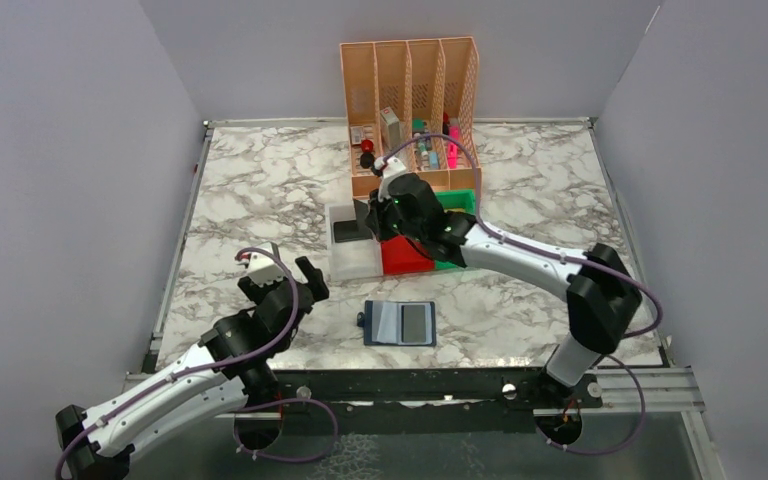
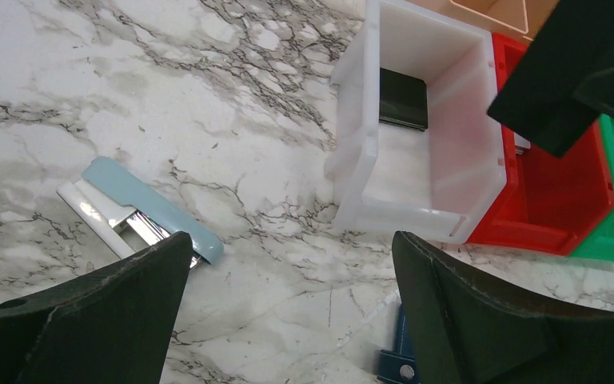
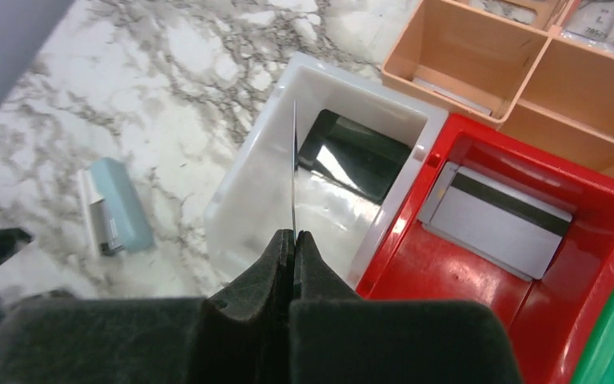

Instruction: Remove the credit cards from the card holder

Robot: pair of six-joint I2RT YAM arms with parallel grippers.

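Note:
The navy card holder (image 1: 400,323) lies open on the table near the front, with a grey card (image 1: 417,322) in its right pocket. Its corner shows in the left wrist view (image 2: 400,365). My right gripper (image 3: 294,236) is shut on a thin credit card seen edge-on (image 3: 294,168) and holds it over the white bin (image 3: 240,188). A black card (image 3: 352,152) lies in that bin. A silver-grey card with a black stripe (image 3: 496,224) lies in the red bin (image 3: 608,264). My left gripper (image 2: 292,240) is open and empty, left of the holder.
A light blue stapler-like object (image 2: 140,212) lies on the table under my left gripper. A green bin (image 1: 460,200) stands right of the red bin (image 1: 405,258). The tall orange slotted rack (image 1: 410,90) stands behind the bins. Grey walls enclose the table.

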